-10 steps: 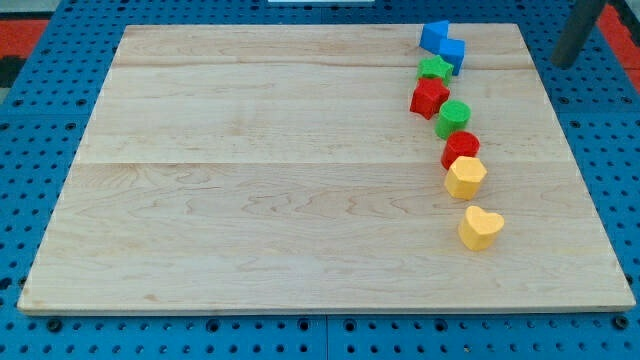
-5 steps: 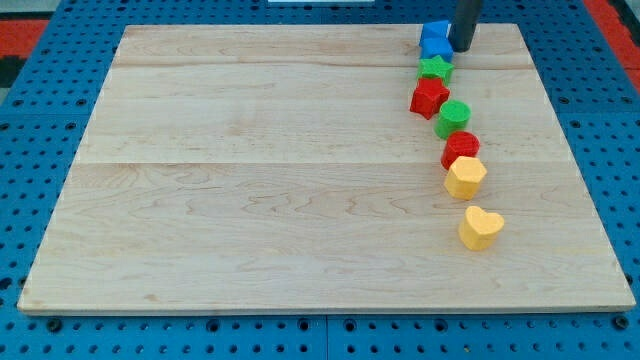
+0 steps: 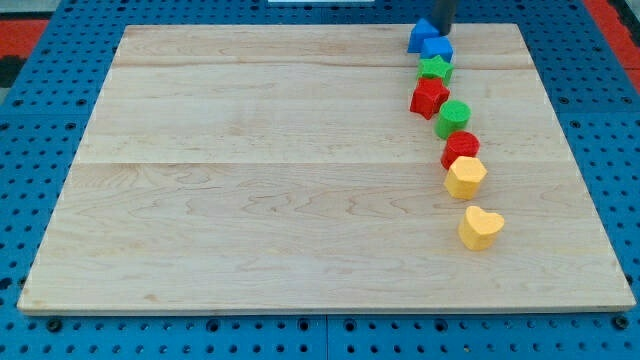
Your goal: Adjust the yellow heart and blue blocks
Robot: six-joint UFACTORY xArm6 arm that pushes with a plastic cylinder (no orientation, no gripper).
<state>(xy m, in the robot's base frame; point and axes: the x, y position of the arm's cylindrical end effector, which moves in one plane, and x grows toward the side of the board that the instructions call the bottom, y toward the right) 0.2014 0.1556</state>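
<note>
The yellow heart lies at the lower right of the wooden board, the last in a curved line of blocks. Two blue blocks sit touching at the top right of the board, one at the view's left and one at the right. My tip stands at the top edge of the view, right behind the blue blocks and touching them. Most of the rod is cut off by the frame.
Between the blue blocks and the heart runs a line: a green star, a red star, a green round block, a red round block, a yellow hexagon. A blue pegboard surrounds the board.
My tip has moved from the far right to the view's left, reaching the blue blocks. The blue blocks have shifted left and turned. The other blocks have not moved.
</note>
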